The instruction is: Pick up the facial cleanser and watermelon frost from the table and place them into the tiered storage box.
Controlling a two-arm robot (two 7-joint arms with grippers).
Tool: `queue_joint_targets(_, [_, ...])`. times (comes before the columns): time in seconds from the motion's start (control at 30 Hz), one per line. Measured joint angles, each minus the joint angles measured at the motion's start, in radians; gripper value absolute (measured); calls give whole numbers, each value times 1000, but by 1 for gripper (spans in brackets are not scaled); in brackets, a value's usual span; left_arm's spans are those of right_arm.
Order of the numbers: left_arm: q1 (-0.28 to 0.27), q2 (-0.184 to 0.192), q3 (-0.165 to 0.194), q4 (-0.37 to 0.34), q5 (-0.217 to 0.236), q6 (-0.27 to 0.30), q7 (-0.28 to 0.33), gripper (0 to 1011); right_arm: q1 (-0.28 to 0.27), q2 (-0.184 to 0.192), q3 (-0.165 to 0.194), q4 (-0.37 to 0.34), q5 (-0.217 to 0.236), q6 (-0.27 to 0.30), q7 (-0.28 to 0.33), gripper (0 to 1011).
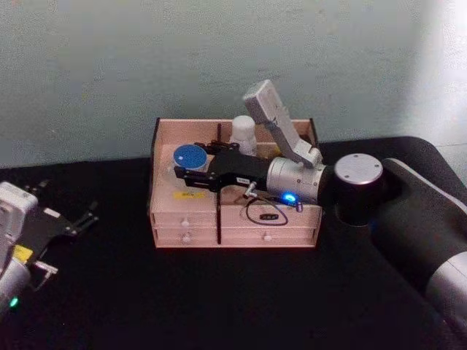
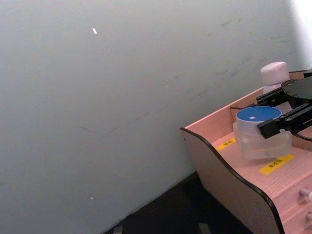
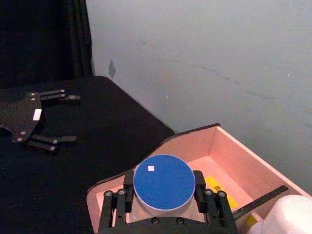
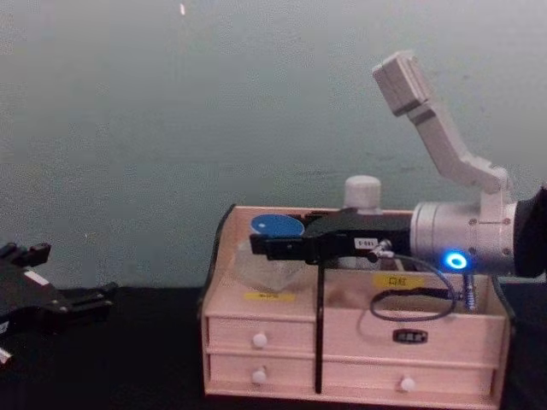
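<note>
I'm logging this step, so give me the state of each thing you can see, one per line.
Blue-lidded jar: upright, lid on, in the tiered storage box's left compartment, between the right gripper's fingers.
White-capped bottle: upright, capped, in the box's back tier.
Tiered storage box: all three drawers shut.
Right gripper: opening around the jar.
Left gripper: open, idle over the table's left.
</note>
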Motion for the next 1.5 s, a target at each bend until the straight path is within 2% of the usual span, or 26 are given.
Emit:
queue_joint_targets(0.1, [0,0,0,0,0,0,0,1001,0,0,0,-1,0,0,0,712])
queue_joint_targets(0.27, [0,0,0,0,0,0,0,1001,-1,0,-1,-1,1,0,0,798])
queue_joint_targets(0.37, [0,0,0,0,0,0,0,1001,-1,1,-1,-2,1,0,0,920])
queue_joint_targets(0.43, [0,0,0,0,0,0,0,1001,-1,1,-1,-2,1,0,0,944])
queue_joint_targets(0.47, [0,0,0,0,0,0,0,1001,-1,1,-2,-2,1,0,0,997])
queue_joint_targets(0.77, [0,0,0,0,0,0,0,1002,-1,1,-2,-2,1,0,0,1002])
queue_joint_targets(1.0, [0,0,0,0,0,0,0,1001,-34,26,10,-74,4,-1,10,1002])
queue_joint_targets(1.2, [0,0,0,0,0,0,0,1001,-111,93,25,-230,41,34,37,1002])
queue_joint_targets(1.23, [0,0,0,0,0,0,0,1001,-135,115,28,-274,55,43,45,1002])
queue_joint_targets(1.3, [0,0,0,0,0,0,0,1001,-158,137,31,-315,68,49,55,1002])
queue_joint_targets(1.33, [0,0,0,0,0,0,0,1001,-185,165,36,-361,84,55,67,1003])
queue_joint_targets(1.37, [0,0,0,0,0,0,0,1001,-185,165,36,-361,84,55,67,1002])
queue_joint_targets(1.43, [0,0,0,0,0,0,0,1001,-229,211,45,-429,112,64,84,1003])
queue_joint_targets(1.5, [0,0,0,0,0,0,0,1001,-251,235,51,-461,126,68,90,1003])
